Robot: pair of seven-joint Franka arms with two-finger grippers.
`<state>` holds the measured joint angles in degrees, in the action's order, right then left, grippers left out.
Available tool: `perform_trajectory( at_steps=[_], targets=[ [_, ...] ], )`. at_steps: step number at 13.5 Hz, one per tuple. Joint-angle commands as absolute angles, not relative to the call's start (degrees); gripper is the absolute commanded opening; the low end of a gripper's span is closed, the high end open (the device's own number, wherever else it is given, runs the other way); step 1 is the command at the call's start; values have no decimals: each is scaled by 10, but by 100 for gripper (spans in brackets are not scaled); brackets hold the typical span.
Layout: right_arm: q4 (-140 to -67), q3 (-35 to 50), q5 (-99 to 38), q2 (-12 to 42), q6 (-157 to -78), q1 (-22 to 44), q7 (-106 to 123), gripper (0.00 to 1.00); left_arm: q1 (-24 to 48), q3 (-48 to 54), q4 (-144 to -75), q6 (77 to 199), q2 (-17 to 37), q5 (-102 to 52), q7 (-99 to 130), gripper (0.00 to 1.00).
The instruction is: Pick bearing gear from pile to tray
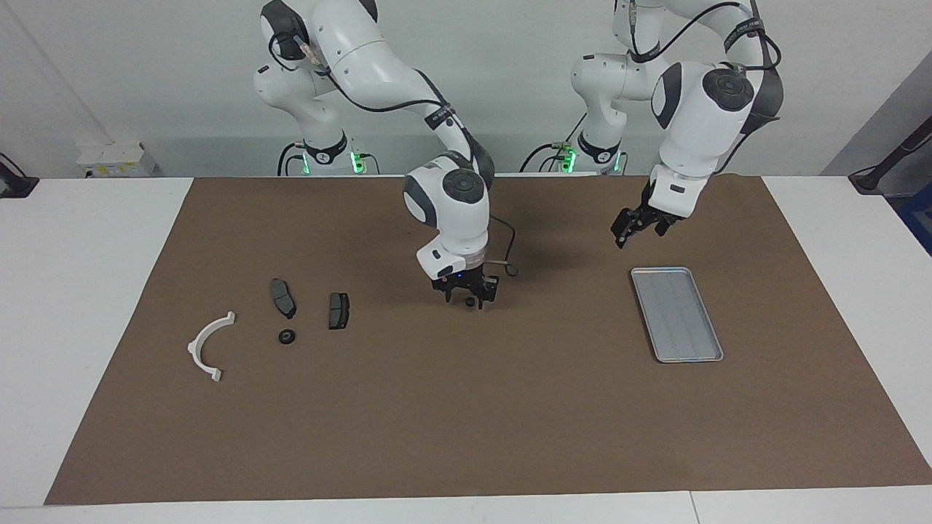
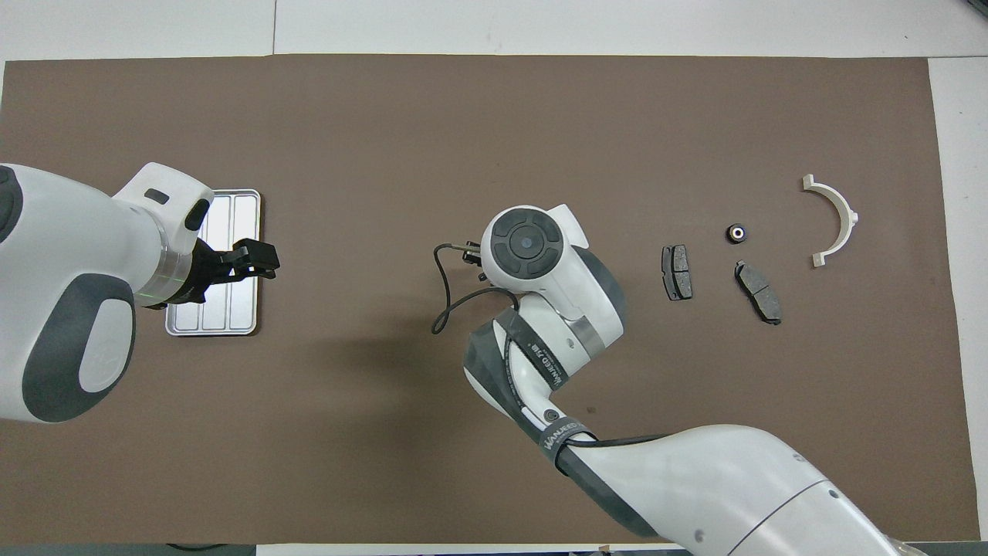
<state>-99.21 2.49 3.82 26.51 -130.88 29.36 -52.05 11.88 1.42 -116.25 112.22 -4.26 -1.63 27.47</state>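
"Looking down from overhead, can you see the right gripper (image 1: 467,295)?"

"No, its own wrist covers it there. The facing view shows it low over the middle of the brown mat (image 1: 466,422), between the pile and the tray (image 1: 677,313). Its fingers stand well apart, with a small dark ring (image 1: 471,300) between them. I cannot tell whether a finger touches the ring, or whether it rests on the mat."

"And the left gripper (image 1: 630,230)?"

"It hangs in the air above the tray's long side, about halfway along it. Overhead, its arm hides a corner of the tray. Its fingers are spread wide and hold nothing."

"What lies around?"

"Toward the right arm's end of the table are two dark brake pads (image 1: 283,298) (image 1: 338,310), lying apart from each other. A second black ring (image 1: 287,336) sits just farther from the robots than the pads. A white arc (image 1: 195,344) lies beside that ring, nearer the mat's edge. Nothing is in the tray."
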Motion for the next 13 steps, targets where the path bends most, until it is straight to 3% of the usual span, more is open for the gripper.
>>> perform_trajectory(
  at_steps=[1, 7, 13],
  targets=[
    [-990, 33, 33, 216, -1284, 201, -401, 100, 167, 7, -1169, 1160, -19, -17, 323, 100],
    [-955, 35, -6, 214, -1240, 42, -111, 100, 245, 6, -1126, 1202, 39, -17, 456, 100],
    [-1011, 33, -6, 195, -1237, -20, -19, 100, 363, 2, -925, 1184, 251, -13, 608, 100]
  ],
)
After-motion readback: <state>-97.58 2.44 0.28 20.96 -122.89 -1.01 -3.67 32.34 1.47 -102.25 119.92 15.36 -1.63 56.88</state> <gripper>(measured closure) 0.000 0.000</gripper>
